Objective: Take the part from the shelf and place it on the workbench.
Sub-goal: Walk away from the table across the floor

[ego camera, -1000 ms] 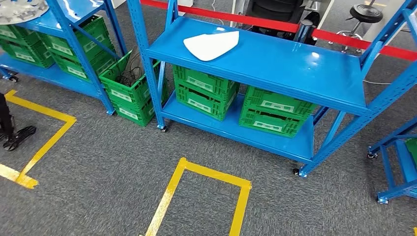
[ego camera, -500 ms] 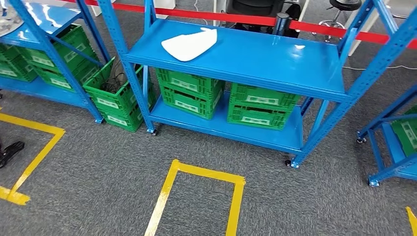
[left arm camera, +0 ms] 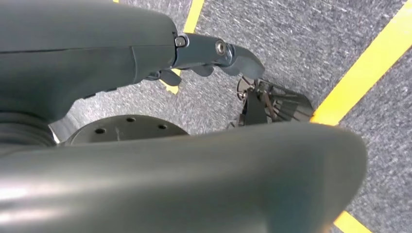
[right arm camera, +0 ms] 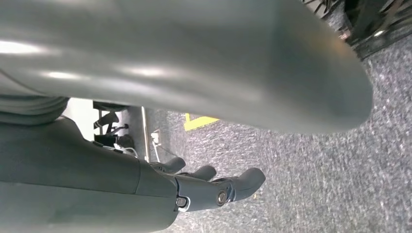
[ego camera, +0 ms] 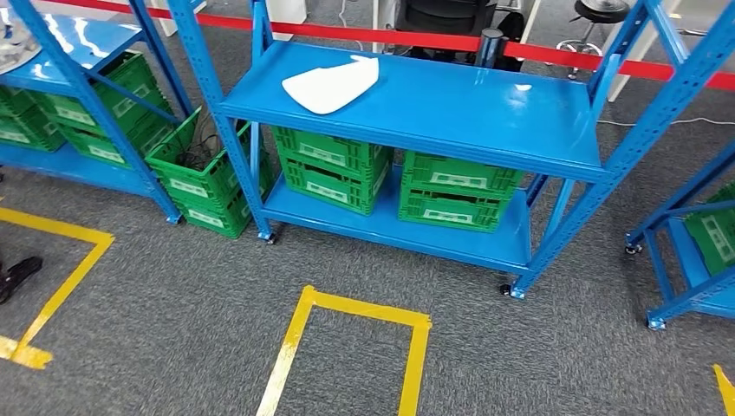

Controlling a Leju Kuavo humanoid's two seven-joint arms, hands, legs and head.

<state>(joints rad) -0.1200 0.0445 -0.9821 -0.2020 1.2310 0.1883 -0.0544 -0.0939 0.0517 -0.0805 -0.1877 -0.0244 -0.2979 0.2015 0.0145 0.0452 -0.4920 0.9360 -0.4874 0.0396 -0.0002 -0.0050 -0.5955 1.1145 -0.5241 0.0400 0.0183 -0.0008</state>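
- The flat white plastic part [ego camera: 332, 85] lies on the top deck of the blue metal shelf [ego camera: 485, 108], toward its left end.
- Green plastic crates [ego camera: 394, 178] sit side by side on the lower deck.
- The left hand [left arm camera: 209, 56] hangs over grey carpet, fingers [left arm camera: 243, 60] loosely extended, holding nothing.
- The right hand [right arm camera: 214, 187] hangs likewise, its fingers [right arm camera: 248, 179] apart and empty.
- Yellow floor tape [ego camera: 355, 334] marks a box before the shelf.
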